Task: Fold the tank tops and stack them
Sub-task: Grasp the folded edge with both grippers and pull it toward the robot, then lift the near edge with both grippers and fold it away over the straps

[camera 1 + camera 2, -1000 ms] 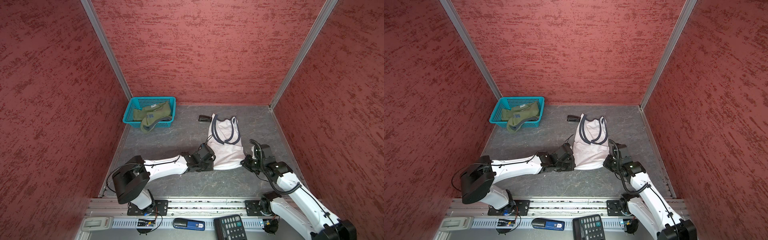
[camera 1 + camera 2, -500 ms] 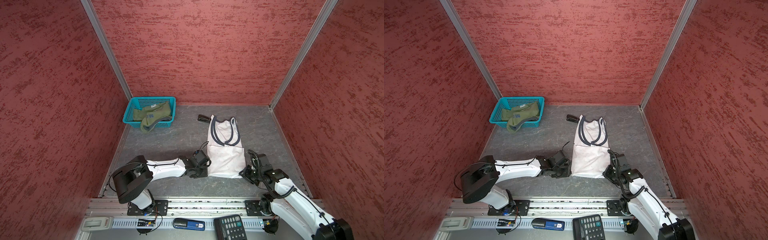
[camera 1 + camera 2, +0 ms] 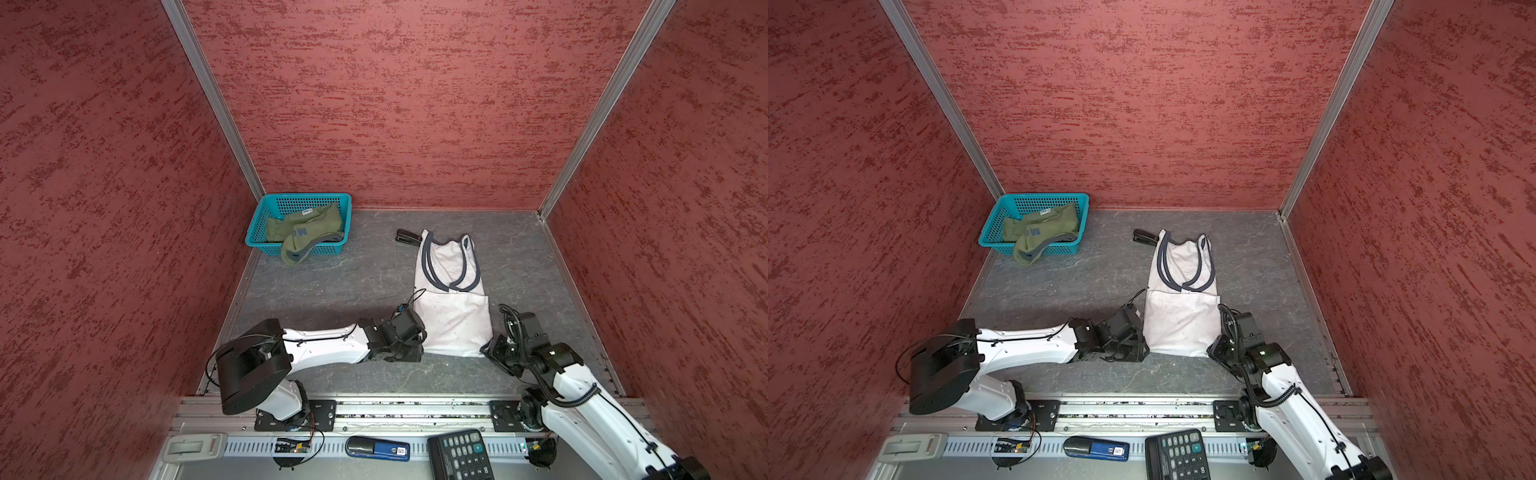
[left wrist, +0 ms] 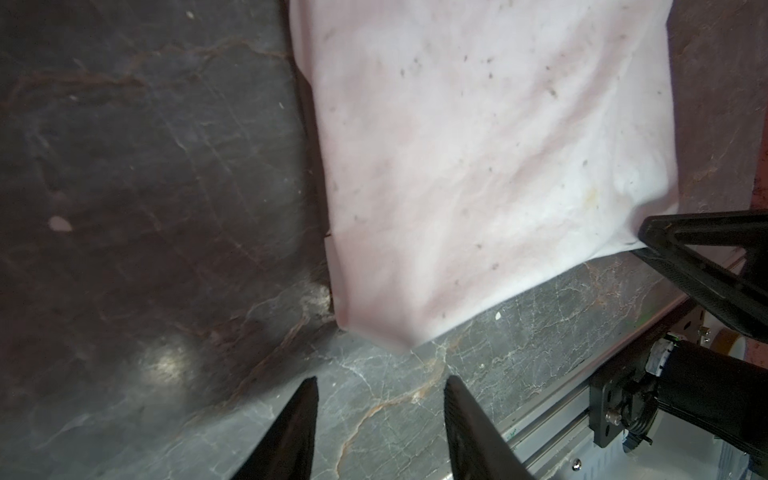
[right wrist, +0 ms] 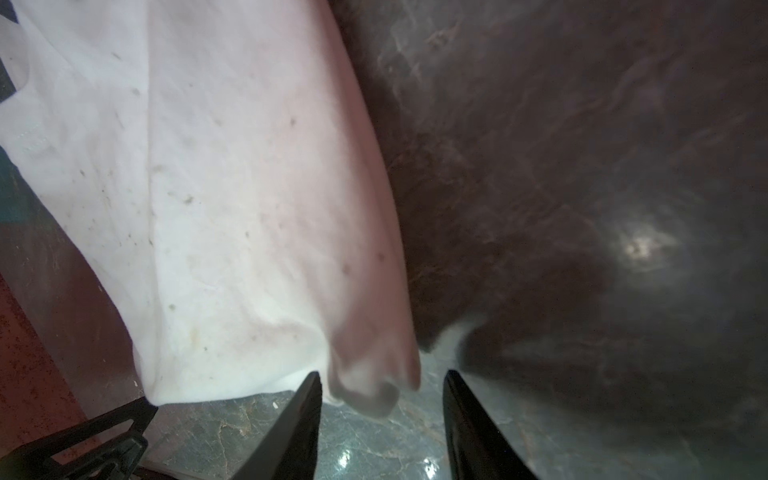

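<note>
- Two tools stand with jaws apart and grip nothing. The left tool [image 4: 380,399] is just short of the white tank top's [image 3: 453,328] 7 o'clock corner. The right tool [image 5: 380,395] is at its 5 o'clock corner, with the cloth tip loose between the jaws.
- We note that the top's long axis runs 12 to 6 on the table [image 3: 332,282], straps at 12.
- We log the olive tank top [image 3: 307,232] in the basket [image 3: 299,201] at 10 o'clock, and judge the left arm nearer to it.

In both top views: olive tank top [image 3: 307,226] bunched in basket [image 3: 307,196], left of centre; print partly showing, not fully readable; small dark object [image 3: 405,237] beside white tank top [image 3: 453,328] strap, too small to identify; calculator [image 3: 457,455] cut by bottom edge; right arm [image 3: 602,419] runs off lower right corner; right wrist view: shirt corner blurred between right gripper [image 5: 380,386] fingers, contact indeterminate.
</note>
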`<action>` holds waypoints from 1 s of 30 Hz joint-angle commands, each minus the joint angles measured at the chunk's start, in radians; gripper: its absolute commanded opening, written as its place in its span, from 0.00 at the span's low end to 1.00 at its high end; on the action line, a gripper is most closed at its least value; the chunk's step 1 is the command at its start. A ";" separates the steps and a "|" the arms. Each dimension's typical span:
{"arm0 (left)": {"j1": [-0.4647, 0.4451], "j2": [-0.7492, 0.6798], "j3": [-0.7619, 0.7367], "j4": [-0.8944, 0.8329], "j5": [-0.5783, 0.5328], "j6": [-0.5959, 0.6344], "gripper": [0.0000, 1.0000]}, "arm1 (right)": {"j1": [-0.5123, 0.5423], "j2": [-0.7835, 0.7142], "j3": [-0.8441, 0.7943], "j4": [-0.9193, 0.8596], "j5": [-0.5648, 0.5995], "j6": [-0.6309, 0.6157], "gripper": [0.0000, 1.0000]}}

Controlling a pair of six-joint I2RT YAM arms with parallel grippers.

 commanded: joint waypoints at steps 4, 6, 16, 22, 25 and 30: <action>0.007 0.096 0.033 0.025 0.000 0.024 0.47 | 0.010 0.007 -0.008 0.006 0.041 0.009 0.44; 0.013 0.111 0.032 0.038 0.002 0.020 0.45 | 0.010 0.023 -0.015 0.040 0.033 0.008 0.39; 0.028 0.142 0.059 0.061 -0.022 0.025 0.24 | 0.025 0.125 0.035 0.124 0.068 -0.027 0.16; 0.007 0.086 0.097 0.020 -0.072 0.036 0.00 | 0.029 0.074 0.111 0.024 0.086 -0.042 0.06; -0.012 0.036 0.128 -0.020 -0.090 0.037 0.00 | 0.033 0.031 0.174 -0.061 0.083 -0.048 0.04; -0.031 -0.071 0.174 -0.102 -0.113 0.037 0.00 | 0.033 -0.007 0.284 -0.195 0.089 -0.075 0.03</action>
